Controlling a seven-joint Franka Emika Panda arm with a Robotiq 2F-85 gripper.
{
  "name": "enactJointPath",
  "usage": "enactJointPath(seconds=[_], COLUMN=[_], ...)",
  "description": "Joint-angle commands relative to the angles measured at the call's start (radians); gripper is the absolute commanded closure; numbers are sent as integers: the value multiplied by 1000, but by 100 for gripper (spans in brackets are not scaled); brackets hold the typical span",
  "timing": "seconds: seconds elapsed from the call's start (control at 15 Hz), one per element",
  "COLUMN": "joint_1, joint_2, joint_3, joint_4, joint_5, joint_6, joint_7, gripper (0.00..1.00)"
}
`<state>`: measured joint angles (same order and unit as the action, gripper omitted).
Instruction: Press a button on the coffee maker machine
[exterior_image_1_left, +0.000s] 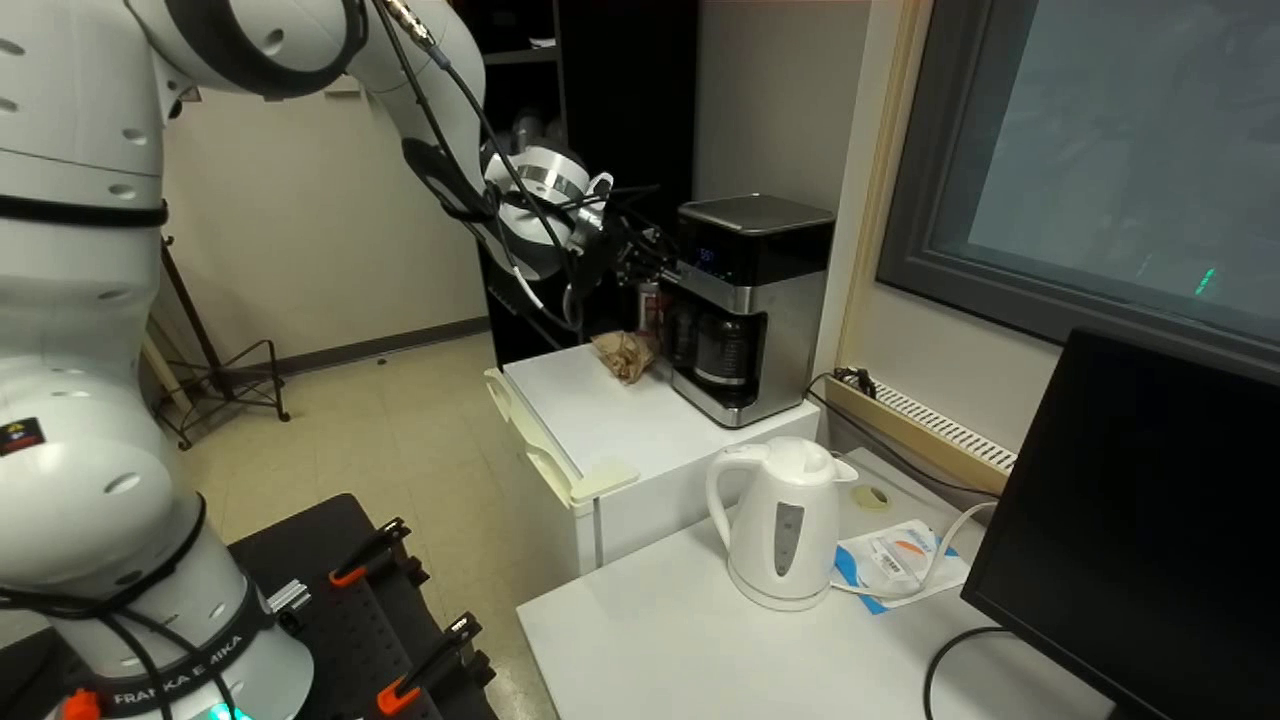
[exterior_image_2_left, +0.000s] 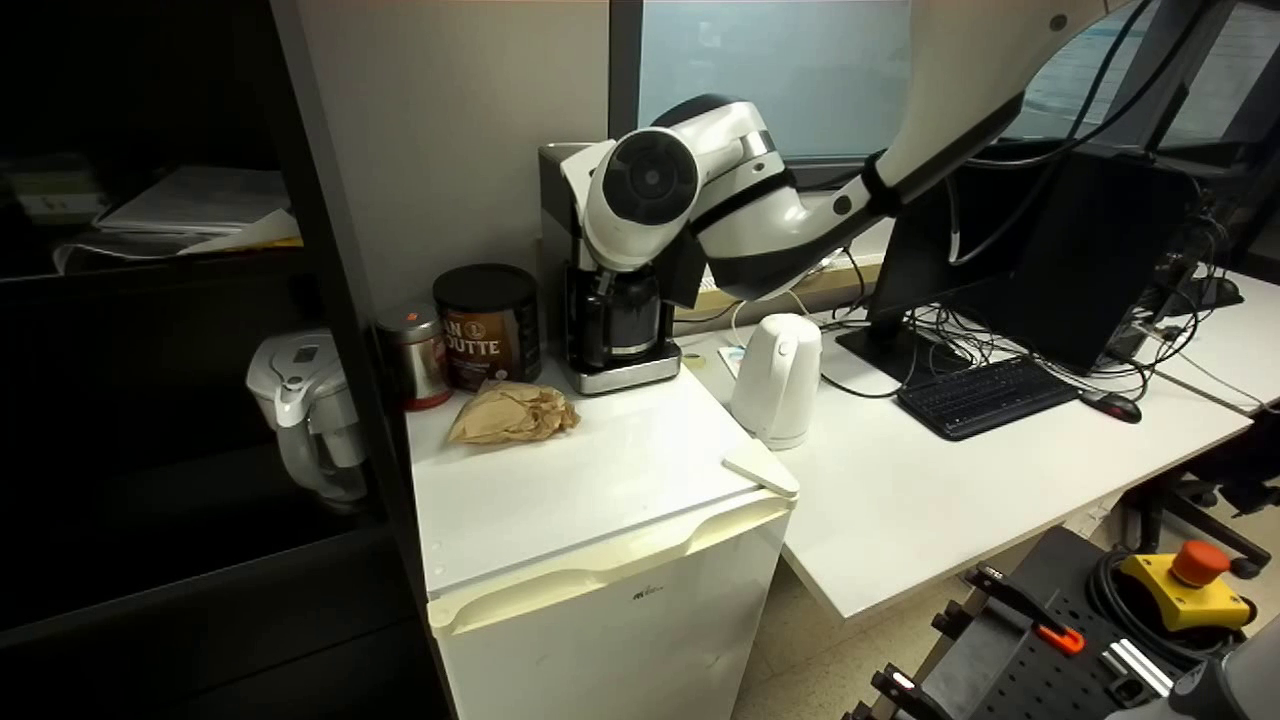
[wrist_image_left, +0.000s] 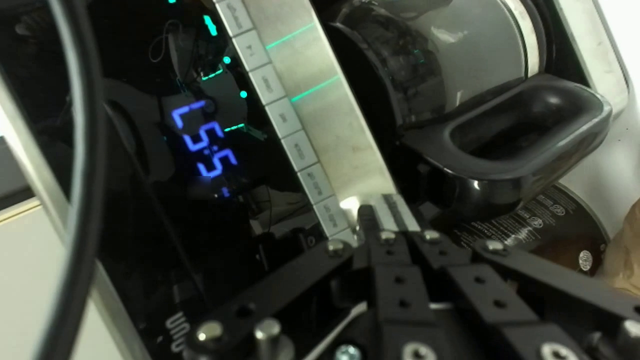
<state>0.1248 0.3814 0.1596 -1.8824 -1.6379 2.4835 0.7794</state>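
In an exterior view, arm (exterior_image_1_left: 75, 350) is based at 9 o'clock, arched over at 11, bent down toward centre. Gripper (wrist_image_left: 382, 212) clenched, pointed to 4 o'clock at the front of the coffee maker (exterior_image_1_left: 770, 320). Coffee maker is stood on the fridge (exterior_image_1_left: 570, 410), 2 o'clock from centre. In the wrist view, fingertips (wrist_image_left: 369, 222) are placed just beside the 5 o'clock end of the button row (wrist_image_left: 283, 120), over the steel band (wrist_image_left: 325, 110); contact cannot be told.

Containers, in an exterior view: pitcher (exterior_image_2_left: 335, 410) is shelved at 9 o'clock. Canister (exterior_image_2_left: 418, 362), then tub (exterior_image_2_left: 488, 328), are set side by side on the fridge, at the coffee maker's 8 o'clock. Crumpled bag (exterior_image_2_left: 515, 412) is placed at the tub's 6 o'clock. Carafe (exterior_image_2_left: 632, 312) is seated in the coffee maker. Kettle (exterior_image_2_left: 778, 385) is placed on the desk (exterior_image_2_left: 870, 500), at the coffee maker's 4 o'clock. Contents cannot be told.
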Motion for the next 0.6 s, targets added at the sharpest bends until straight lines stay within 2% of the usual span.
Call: enactJointPath(seconds=[0.0, 0.53], joint_1=[17, 18], joint_2=[27, 10], joint_3=[-5, -6], joint_4=[40, 21], joint_5=[12, -2], joint_6=[-23, -14], joint_7=[-9, 5], gripper=[100, 100])
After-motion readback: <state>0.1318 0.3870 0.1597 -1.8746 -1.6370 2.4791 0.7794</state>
